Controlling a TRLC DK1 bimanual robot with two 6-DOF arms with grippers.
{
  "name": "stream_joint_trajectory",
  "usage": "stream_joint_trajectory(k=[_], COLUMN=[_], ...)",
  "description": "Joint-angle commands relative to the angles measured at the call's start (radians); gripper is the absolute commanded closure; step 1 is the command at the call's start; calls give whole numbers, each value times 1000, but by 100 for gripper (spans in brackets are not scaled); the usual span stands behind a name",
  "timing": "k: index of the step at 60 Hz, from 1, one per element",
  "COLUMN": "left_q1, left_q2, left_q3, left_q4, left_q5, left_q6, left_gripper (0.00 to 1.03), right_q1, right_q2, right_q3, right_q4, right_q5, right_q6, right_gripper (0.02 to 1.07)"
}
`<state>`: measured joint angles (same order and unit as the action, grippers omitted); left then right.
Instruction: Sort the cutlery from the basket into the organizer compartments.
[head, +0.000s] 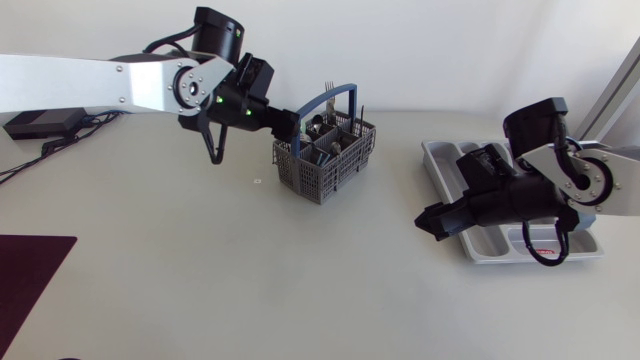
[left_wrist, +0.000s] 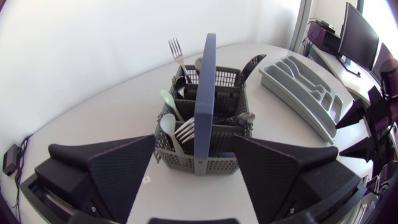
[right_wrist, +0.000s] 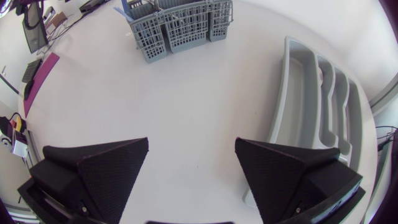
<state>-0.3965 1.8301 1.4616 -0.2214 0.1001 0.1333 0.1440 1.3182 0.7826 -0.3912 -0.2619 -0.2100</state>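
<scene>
Noted left hand (left_wrist: 194, 142) spread, empty, just short of the basket (left_wrist: 214, 163) on the tabletop (left_wrist: 124, 118), cutlery (left_wrist: 185, 127) upright inside; judged pick step pending, next calling for closing on one fork (left_wrist: 176, 50); beyond, right hand (head: 428, 222) spread, empty, beside the organizer (left_wrist: 292, 78).

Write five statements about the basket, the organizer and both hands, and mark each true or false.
1. The left hand is open, with the basket just ahead of it. True.
2. The right hand grips a spoon. False: it is open and empty.
3. A fork stands upright in the basket. True.
4. The basket sits inside the organizer. False: they stand apart on the table.
5. The basket's handle is red. False: it is blue.
</scene>
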Motion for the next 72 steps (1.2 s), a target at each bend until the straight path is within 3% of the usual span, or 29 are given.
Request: stream_joint_trajectory(k=[1,5,16,23,29,50,72], left_q1=[-8,-8,-1,8,10,13,21], left_q2=[78,110,198,225,221,0,-543], left_q3=[78,111,183,197,181,-67,-564], left_q4=[11,14,22,24,24,11,-91], left_q5=[7,18,41,55,70,115,182], left_q6=[17,17,14,12,17,35,75], left_gripper=[28,29,50,81,100,100,100], right_q1=[22,31,37,52,68,81,103], right_q2=[38,47,59,58,52,9,-111], right_q3=[27,33,49,52,52,55,9], right_q4=[8,14,18,20,20,11,-9], right_q5=[-3,-3,-2,0,4,35,53], right_q6=[4,6,3,-2,1,12,15], right_gripper=[7,7,7,7,7,7,7])
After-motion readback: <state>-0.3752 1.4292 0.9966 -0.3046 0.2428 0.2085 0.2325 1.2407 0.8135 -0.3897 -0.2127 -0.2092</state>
